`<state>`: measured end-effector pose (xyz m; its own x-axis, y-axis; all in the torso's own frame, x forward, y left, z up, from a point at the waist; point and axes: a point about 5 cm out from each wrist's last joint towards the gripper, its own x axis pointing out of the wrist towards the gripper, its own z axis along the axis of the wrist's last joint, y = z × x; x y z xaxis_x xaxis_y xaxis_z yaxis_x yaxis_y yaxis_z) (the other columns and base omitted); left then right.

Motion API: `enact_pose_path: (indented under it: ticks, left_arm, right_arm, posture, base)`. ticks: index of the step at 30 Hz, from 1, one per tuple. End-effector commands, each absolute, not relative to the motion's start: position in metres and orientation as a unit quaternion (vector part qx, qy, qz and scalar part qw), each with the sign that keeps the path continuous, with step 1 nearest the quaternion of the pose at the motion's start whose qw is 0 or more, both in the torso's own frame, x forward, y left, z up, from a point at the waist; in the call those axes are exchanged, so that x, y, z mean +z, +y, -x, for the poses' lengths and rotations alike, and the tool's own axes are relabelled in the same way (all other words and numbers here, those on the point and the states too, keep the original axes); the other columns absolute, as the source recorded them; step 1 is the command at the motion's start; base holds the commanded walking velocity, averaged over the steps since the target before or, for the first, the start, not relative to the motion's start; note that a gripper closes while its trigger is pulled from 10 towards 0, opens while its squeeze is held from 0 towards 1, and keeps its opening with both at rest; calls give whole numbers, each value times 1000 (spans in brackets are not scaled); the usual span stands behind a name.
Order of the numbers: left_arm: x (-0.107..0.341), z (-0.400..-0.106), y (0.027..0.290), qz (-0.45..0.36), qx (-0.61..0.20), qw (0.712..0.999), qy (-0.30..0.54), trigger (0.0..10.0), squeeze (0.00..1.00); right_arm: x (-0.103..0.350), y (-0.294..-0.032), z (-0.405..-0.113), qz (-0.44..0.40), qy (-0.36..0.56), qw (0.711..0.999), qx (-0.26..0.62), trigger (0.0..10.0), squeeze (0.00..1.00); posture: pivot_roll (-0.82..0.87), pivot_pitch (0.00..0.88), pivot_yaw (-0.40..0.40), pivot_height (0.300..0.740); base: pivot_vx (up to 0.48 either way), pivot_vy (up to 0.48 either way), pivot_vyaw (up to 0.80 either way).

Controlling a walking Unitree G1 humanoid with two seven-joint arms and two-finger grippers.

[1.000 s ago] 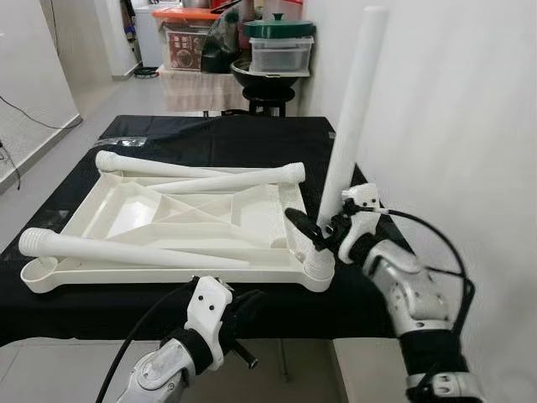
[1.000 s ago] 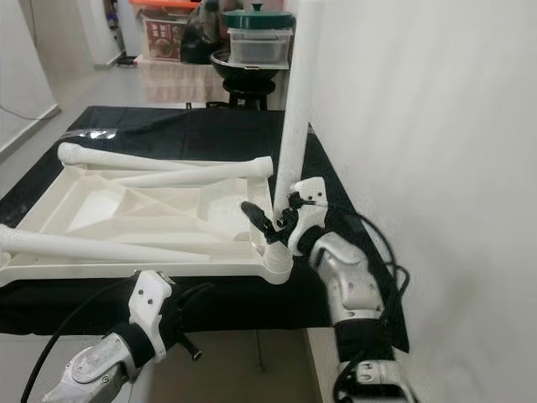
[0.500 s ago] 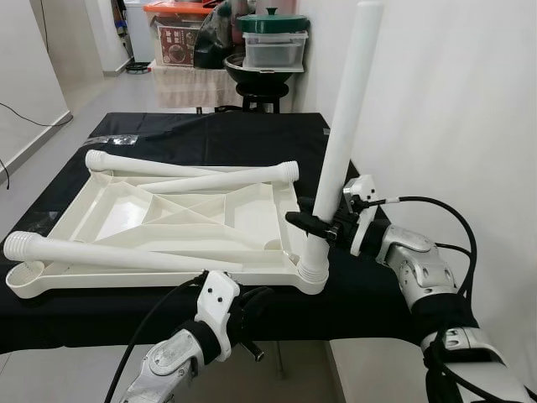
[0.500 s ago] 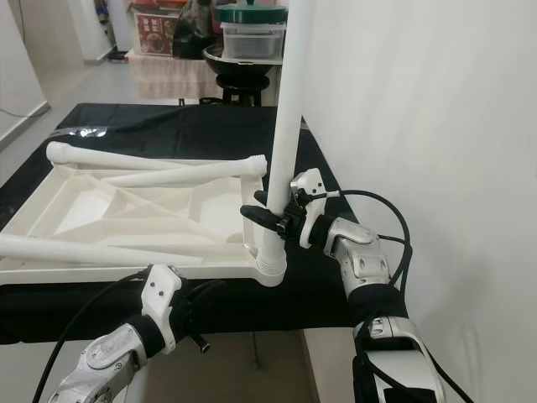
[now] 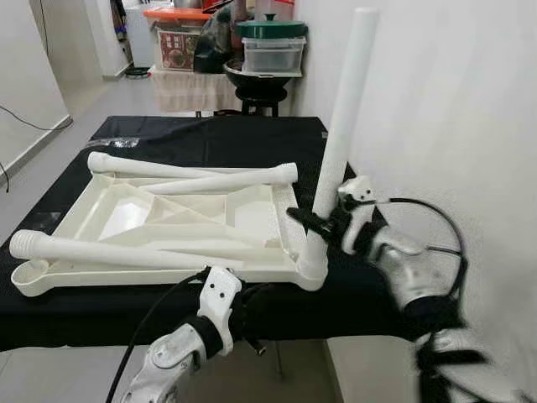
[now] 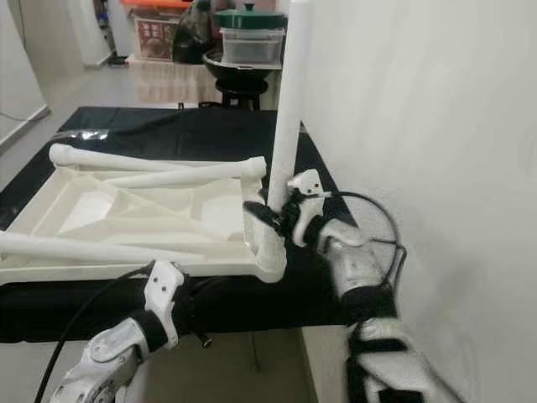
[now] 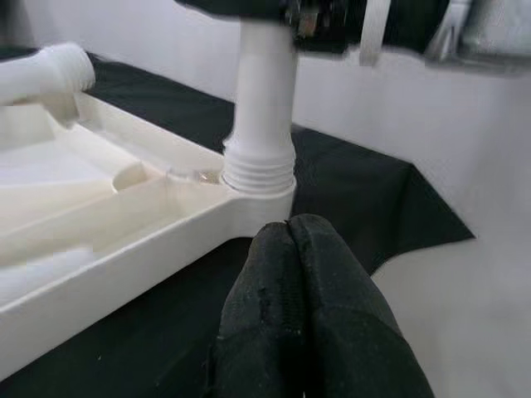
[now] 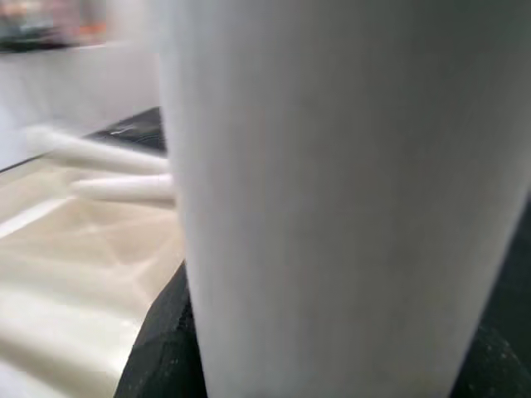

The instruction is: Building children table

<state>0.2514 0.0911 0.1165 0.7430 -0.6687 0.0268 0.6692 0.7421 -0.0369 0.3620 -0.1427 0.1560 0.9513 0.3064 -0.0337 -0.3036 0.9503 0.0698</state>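
Leg (image 5: 340, 117) upright in tabletop (image 5: 109, 214) corner socket, right tool (image 5: 323, 225) pinching it, left tool (image 7: 300, 311) pressed together near desk (image 5: 210, 134) edge.

Table legs (image 5: 339, 134) and the upside-down table top (image 5: 159, 220) look like smooth white plastic, slightly glossy; the black cloth (image 5: 218, 134) underneath is matt, a bit wrinkly.
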Motion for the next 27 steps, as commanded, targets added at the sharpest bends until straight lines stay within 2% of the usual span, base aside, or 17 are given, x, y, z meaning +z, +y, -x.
enact_pose_path:
  ticks: [1,2,3,6,11,12,13,14,16,18,19,20,21,27]
  left_arm:
    - [115,-251,93,23,-358,933,-3,10000,0]
    - [115,-251,94,24,-358,933,-4,10000,0]
    - [115,-251,94,24,-358,933,-4,10000,0]
    - [115,-252,93,27,-359,933,-4,10000,0]
    - [115,-252,93,28,-360,933,-4,10000,0]
    - [115,-252,93,28,-358,933,-5,10000,0]
    - [115,-252,93,29,-357,934,-5,10000,0]
    - [115,-252,93,29,-357,934,-5,10000,0]
    - [115,-253,93,30,-356,934,-6,10000,0]
    - [115,-253,93,30,-356,934,-6,10000,0]
    - [114,-253,93,30,-357,934,-5,10000,0]
    - [114,-254,93,30,-358,933,-5,10000,0]
    - [114,-254,93,30,-359,933,-5,10000,0]
    - [114,-255,91,30,-361,932,-4,10000,0]
  right_arm:
    - [119,-145,-347,-38,115,988,93,0,0]
    - [114,-131,-340,-53,121,987,93,0,0]
    - [114,-131,-340,-53,121,987,93,0,0]
    - [112,-109,-341,-32,116,984,130,0,0]
    - [113,-106,-344,-25,116,983,140,0,0]
    - [115,-105,-346,-23,114,982,148,4392,0]
    - [120,-101,-347,-14,107,980,167,10000,1000]
    - [120,-101,-347,-14,107,980,167,10000,1000]
    - [135,-88,-345,-36,81,964,251,10000,1000]
    - [135,-88,-345,-36,81,964,251,10000,1000]
    - [146,-84,-344,-46,52,953,293,10000,1000]
    - [157,-85,-342,-44,25,941,335,10000,945]
    - [166,-89,-341,-35,6,926,377,10000,0]
    - [175,-110,-345,11,-6,883,469,10000,0]
  posture:
    - [-24,0,-53,740]
    - [-35,0,-42,740]
    - [-35,0,-42,740]
    - [-27,0,-55,740]
    - [-24,0,-57,740]
    - [-23,0,-60,740]
    - [-24,0,-60,740]
    - [-24,0,-60,740]
    - [-25,0,-60,740]
    - [-25,0,-60,740]
    - [-27,0,-58,740]
    - [-25,0,-55,740]
    - [-23,0,-57,740]
    - [-23,0,-60,740]
  base:
    - [0,0,0]
    - [0,0,0]
    - [0,0,0]
    - [0,0,0]
    - [0,0,0]
    - [0,0,0]
    - [0,0,0]
    - [0,0,0]
    - [0,0,0]
    - [0,0,0]
    - [0,0,0]
    - [0,0,0]
    - [0,0,0]
    - [0,0,0]
